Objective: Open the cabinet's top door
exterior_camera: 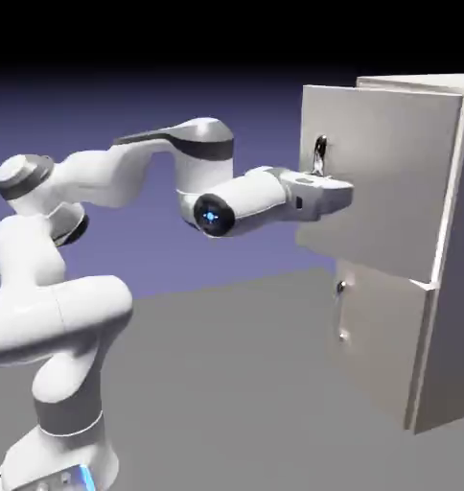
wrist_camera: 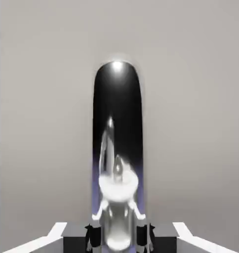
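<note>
The cabinet (exterior_camera: 437, 288) stands tall and pale grey at the right side of the grey surface (exterior_camera: 226, 384), and everything here is best placed against it. Its top door (exterior_camera: 389, 182) already stands ajar — the panel's free edge has swung out from the cabinet's body toward the arm, while the shorter lower door (exterior_camera: 380, 336) below it, with two small round knobs, looks closer to the body, though the angle makes it hard to say whether it is fully shut.

The white arm (exterior_camera: 63, 307) rises at the far left from the cabinet and reaches level across to the top door. Its hand (exterior_camera: 324, 182) sits right at the door's front, on the shiny metal handle (exterior_camera: 319, 151), whose upper part pokes up above the hand.

From the hand's own camera the handle (wrist_camera: 116, 148) fills the middle as a dark, glossy bar running away up the flat grey door panel (wrist_camera: 190, 99). The two grey fingertips (wrist_camera: 94, 236) press in on either side of the bar's near end — the hand is pinching the handle, with no gap showing between fingers and metal.
</note>
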Motion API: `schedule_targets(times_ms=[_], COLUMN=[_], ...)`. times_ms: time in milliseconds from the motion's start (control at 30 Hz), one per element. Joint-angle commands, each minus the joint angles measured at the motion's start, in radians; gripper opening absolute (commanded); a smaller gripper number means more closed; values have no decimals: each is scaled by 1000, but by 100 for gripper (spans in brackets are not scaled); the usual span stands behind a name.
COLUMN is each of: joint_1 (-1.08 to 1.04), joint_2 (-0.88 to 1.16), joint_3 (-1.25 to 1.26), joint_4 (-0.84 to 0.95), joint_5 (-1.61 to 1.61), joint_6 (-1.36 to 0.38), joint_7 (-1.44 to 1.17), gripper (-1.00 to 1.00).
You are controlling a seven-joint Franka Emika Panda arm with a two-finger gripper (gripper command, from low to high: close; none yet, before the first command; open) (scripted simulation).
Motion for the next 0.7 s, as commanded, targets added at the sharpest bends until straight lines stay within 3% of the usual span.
schedule_targets(times_ms=[0,333,667], joint_1=[-14,-227,-575], joint_2=[-15,-214,-487], joint_3=[-13,-96,-2], joint_4=[-5,30,257], joint_5=[-18,-241,-562], joint_6=[-42,-477,-853], joint_7=[-14,-175,-417], gripper=[-100,-100,-100])
